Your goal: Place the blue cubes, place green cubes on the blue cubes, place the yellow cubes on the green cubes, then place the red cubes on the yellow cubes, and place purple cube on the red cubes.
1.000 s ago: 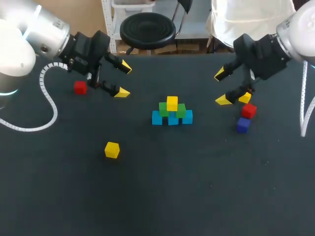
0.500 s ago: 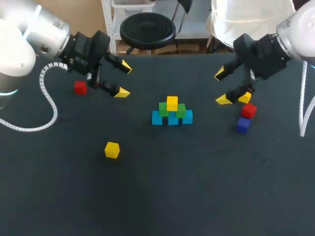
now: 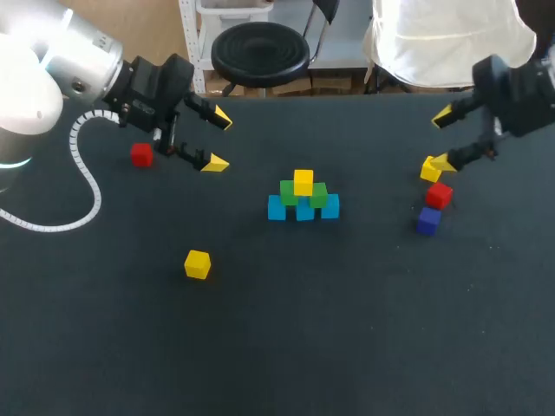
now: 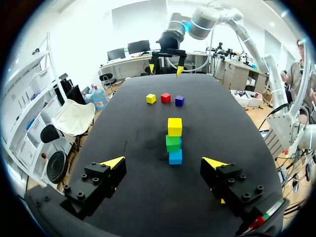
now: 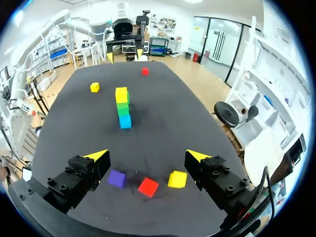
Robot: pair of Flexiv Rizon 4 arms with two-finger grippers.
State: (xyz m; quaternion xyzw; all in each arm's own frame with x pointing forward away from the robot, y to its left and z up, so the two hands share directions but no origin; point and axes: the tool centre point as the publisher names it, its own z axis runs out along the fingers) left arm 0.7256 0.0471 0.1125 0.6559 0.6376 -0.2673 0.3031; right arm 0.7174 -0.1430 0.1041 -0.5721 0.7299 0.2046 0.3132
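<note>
A small pyramid stands mid-table: blue cubes (image 3: 304, 211) at the base, green cubes (image 3: 318, 194) on them, one yellow cube (image 3: 303, 182) on top. Loose pieces lie around it: a yellow cube (image 3: 198, 263) at front left and a red cube (image 3: 141, 154) at far left. At the right are a yellow cube (image 3: 430, 168), a red cube (image 3: 439, 195) and a purple cube (image 3: 427, 220). My left gripper (image 3: 218, 139) hangs open beside the far-left red cube. My right gripper (image 3: 444, 139) is open above the right-hand cubes; from its wrist the purple cube (image 5: 117, 178), red cube (image 5: 148, 187) and yellow cube (image 5: 177, 179) lie under its fingers.
From the left wrist the pyramid (image 4: 174, 142) stands ahead of the open left gripper (image 4: 163, 163), with the three right-hand cubes (image 4: 166, 98) beyond it. The table's dark surface (image 3: 347, 329) stretches toward the near edge.
My right arm has drawn back toward the right edge, its gripper now farther from the pyramid and beyond the right-hand yellow cube. The left arm and all cubes have stayed put.
</note>
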